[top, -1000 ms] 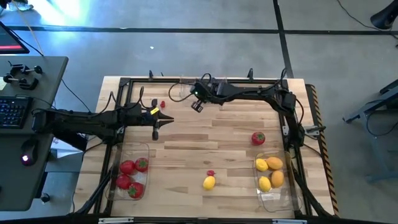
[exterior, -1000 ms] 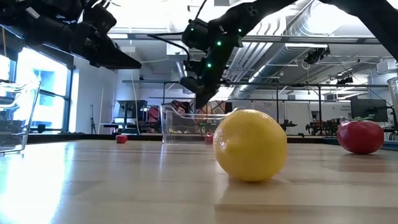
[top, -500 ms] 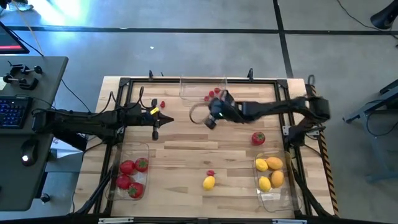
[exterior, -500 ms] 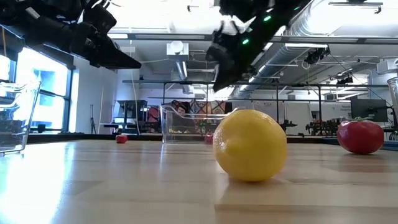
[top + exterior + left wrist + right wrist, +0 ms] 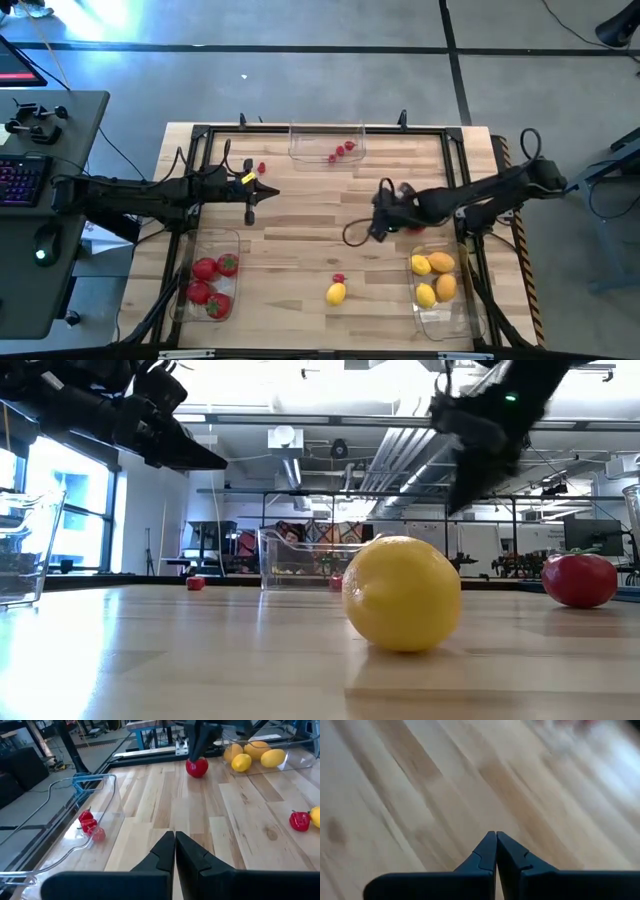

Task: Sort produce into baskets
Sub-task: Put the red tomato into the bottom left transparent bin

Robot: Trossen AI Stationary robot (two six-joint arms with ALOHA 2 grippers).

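Right pincer (image 5: 378,228), closed and empty, hangs above the wooden desk (image 5: 300,230) beside a red tomato (image 5: 415,223); left pincer (image 5: 251,212) closed too.

A yellow lemon (image 5: 402,593) sits large and near on the wooden table (image 5: 200,660), a little right of centre. Far right, a red tomato (image 5: 580,579) rests on the wood. Farther back stands a clear basket (image 5: 300,560), with one small red berry (image 5: 195,583) to its left. The left arm (image 5: 110,415) hangs at upper left, the right arm (image 5: 490,425) at upper right.
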